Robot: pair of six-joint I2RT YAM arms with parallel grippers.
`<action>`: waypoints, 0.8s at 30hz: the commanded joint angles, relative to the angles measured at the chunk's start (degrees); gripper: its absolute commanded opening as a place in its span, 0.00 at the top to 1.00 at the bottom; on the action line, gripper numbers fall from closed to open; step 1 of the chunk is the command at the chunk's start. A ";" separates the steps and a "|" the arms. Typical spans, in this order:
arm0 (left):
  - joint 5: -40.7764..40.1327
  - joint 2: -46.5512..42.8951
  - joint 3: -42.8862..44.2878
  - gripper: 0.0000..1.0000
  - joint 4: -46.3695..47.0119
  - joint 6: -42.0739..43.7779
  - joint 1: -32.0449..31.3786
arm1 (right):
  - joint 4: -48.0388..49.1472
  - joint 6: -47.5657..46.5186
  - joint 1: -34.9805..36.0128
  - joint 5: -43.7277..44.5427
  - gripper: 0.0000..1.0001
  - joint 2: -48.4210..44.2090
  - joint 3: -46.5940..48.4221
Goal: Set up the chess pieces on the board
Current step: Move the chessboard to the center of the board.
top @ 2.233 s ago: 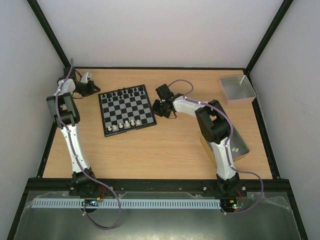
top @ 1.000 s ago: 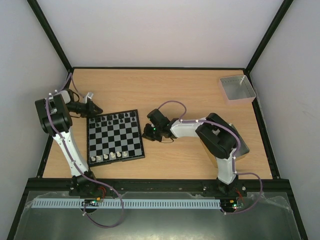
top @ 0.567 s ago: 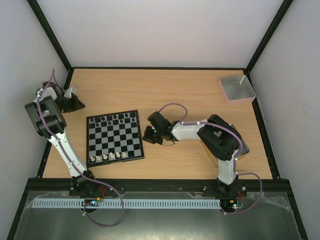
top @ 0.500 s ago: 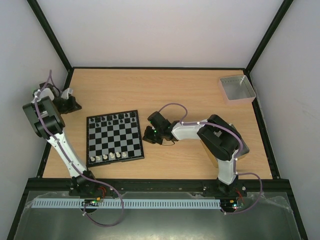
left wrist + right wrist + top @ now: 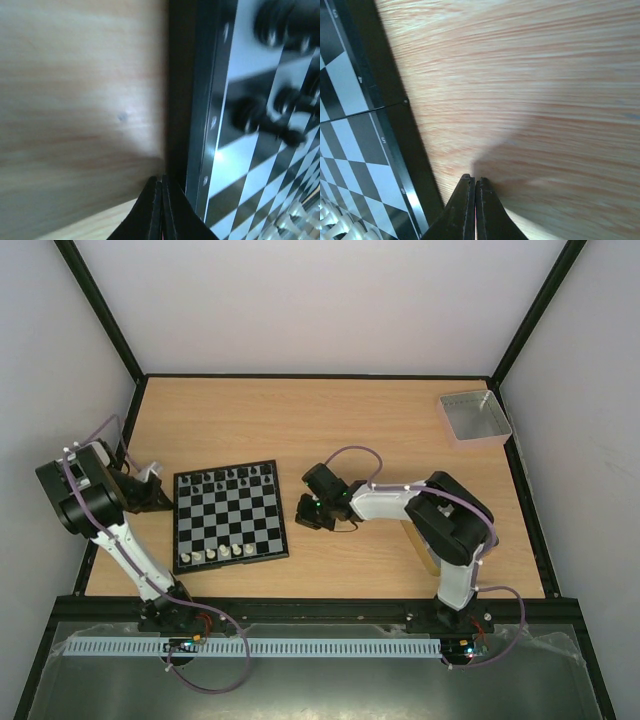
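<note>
The chessboard (image 5: 229, 517) lies on the wooden table left of centre. Black pieces (image 5: 232, 477) stand along its far row and cream-white pieces (image 5: 217, 553) along its near row. My left gripper (image 5: 165, 502) is shut and empty, low at the board's left rim (image 5: 200, 125), where black pieces (image 5: 260, 117) show blurred. My right gripper (image 5: 303, 517) is shut and empty, just off the board's right rim (image 5: 415, 145), tips (image 5: 474, 181) over bare wood.
A clear grey square bin (image 5: 474, 417) stands at the far right. A tan-rimmed tray (image 5: 415, 540) lies mostly hidden under the right arm. Black frame posts and white walls enclose the table.
The board came toward the near left earlier. Since then the left gripper has swung from the far left wall down to the board's left rim. The right gripper shifted slightly right.
</note>
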 commanded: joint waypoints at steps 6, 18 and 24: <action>1.00 -6.42 -6.48 0.98 -9.39 6.33 -2.96 | -11.93 -2.23 -2.40 4.57 0.98 -3.26 -6.27; 1.92 -6.90 -5.71 0.98 -4.25 -0.02 -14.27 | -16.51 -3.93 -4.37 6.77 0.98 -8.37 -7.46; 3.13 -4.32 -1.49 0.98 -3.20 -2.26 -16.50 | -18.02 -3.57 -4.34 7.92 0.98 -11.48 -8.91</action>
